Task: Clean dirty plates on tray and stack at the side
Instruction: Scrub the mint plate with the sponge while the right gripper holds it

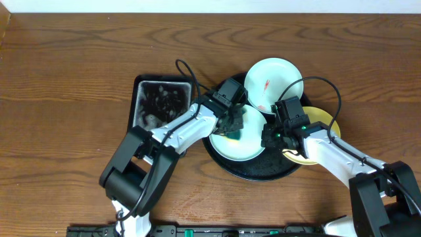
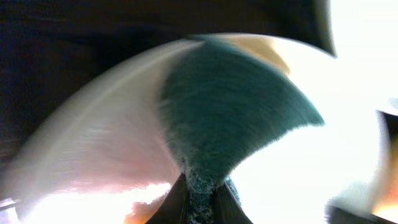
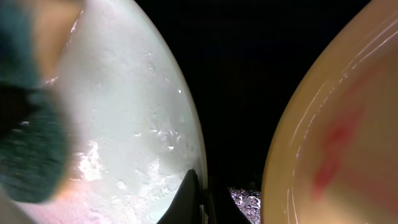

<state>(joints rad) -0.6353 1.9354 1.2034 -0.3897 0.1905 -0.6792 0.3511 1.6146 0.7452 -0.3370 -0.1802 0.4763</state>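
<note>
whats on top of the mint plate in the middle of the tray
A green sponge, clamped in the left gripper, lies on the mint plate. Wet film shows around it; the patch under the sponge is hidden.

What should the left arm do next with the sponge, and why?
Probably sweep the sponge across the rest of the middle plate. The left gripper presses it onto that plate, the right gripper pinches the rim steady, and the wet surface shows a pinkish tint beside the sponge, so it may not be clean yet.
</note>
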